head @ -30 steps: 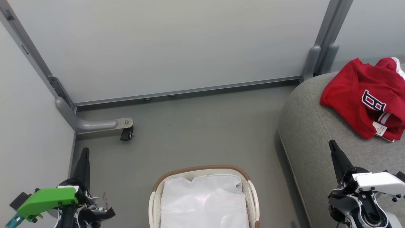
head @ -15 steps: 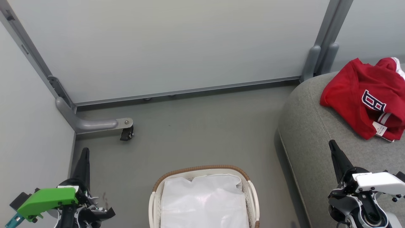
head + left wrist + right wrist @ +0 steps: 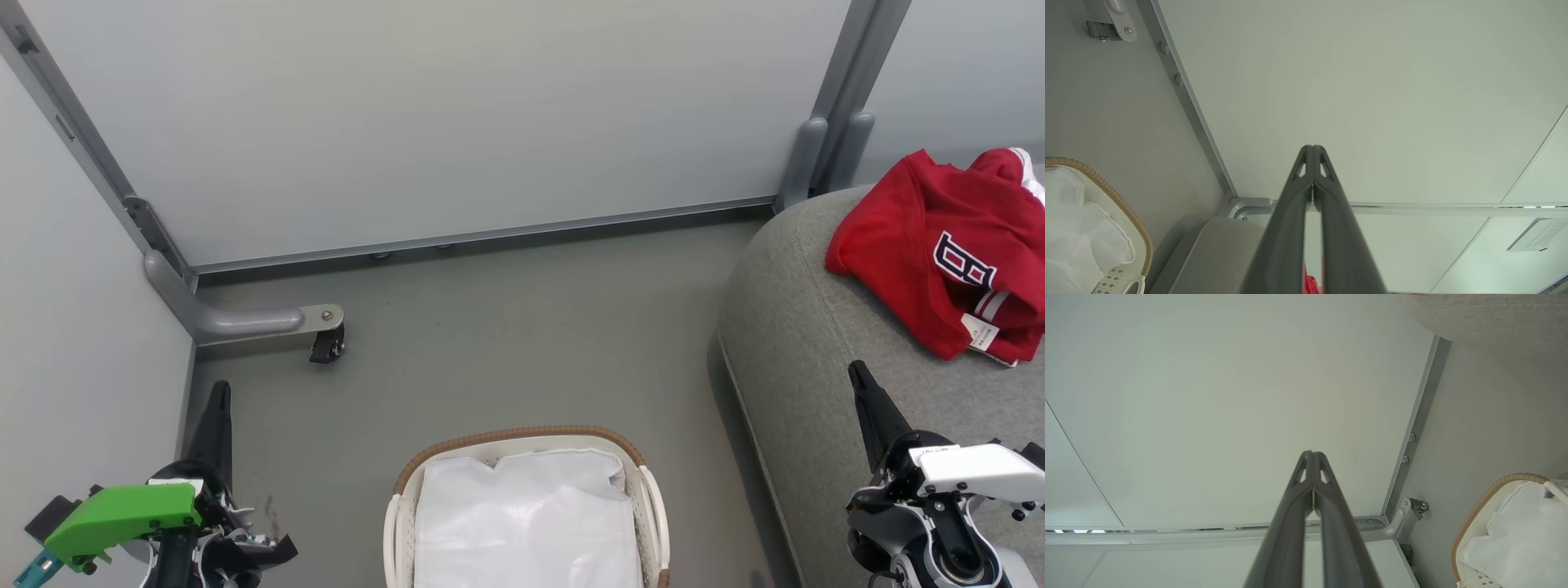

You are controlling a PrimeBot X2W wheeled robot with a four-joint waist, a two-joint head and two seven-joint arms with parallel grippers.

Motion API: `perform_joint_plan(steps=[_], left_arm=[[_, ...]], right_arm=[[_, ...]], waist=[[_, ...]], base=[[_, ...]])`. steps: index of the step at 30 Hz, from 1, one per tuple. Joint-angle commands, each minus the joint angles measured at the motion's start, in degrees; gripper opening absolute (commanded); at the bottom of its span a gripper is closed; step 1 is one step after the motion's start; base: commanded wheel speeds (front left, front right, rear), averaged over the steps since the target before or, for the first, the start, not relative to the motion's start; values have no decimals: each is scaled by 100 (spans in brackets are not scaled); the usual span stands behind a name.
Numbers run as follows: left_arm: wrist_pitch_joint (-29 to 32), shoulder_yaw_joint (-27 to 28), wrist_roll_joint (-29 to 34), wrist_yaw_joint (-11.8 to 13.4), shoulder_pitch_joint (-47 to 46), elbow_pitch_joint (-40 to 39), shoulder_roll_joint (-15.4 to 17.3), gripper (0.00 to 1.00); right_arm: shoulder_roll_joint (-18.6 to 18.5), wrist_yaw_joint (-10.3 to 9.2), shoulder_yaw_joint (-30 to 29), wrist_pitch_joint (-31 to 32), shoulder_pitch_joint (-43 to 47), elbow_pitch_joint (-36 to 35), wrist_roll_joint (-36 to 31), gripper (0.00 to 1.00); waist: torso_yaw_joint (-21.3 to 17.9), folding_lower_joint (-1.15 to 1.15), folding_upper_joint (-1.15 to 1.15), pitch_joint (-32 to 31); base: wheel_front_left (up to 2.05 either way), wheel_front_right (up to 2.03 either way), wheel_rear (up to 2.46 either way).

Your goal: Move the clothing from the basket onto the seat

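Head view first: the red clothing lies heaped on the grey seat at the right, with its emblem and tag facing up. The basket at bottom centre shows nothing but its white liner sheet. By my reading the job is not done, with the red clothing left to fetch. The left gripper sits low at the left and the right gripper low at the right over the seat's near edge, both empty. Bare floor runs between basket and seat, and a caster foot juts from the left corner.

Left wrist view: the fingers are pressed tight together, gripping nothing and aimed at a plain wall panel. The basket rim is at the left, the seat corner below.

Right wrist view: these fingers are closed flat too, and empty. The basket is at lower right, the seat edge at top right, with plenty of open room ahead.
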Motion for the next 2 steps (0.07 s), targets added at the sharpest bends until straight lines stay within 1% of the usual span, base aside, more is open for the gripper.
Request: perform_joint_plan(steps=[1, 2], left_arm=[[26, 12, -20, -35, -58, -9, 33, 0], [26, 12, -20, -35, -58, -9, 33, 0]], right_arm=[[-34, -2, -11, 15, 58, -18, 18, 0], [-34, -2, -11, 15, 58, -18, 18, 0]], waist=[[0, 0, 0, 0], [0, 0, 0, 0]], base=[[0, 0, 0], [0, 0, 0]])
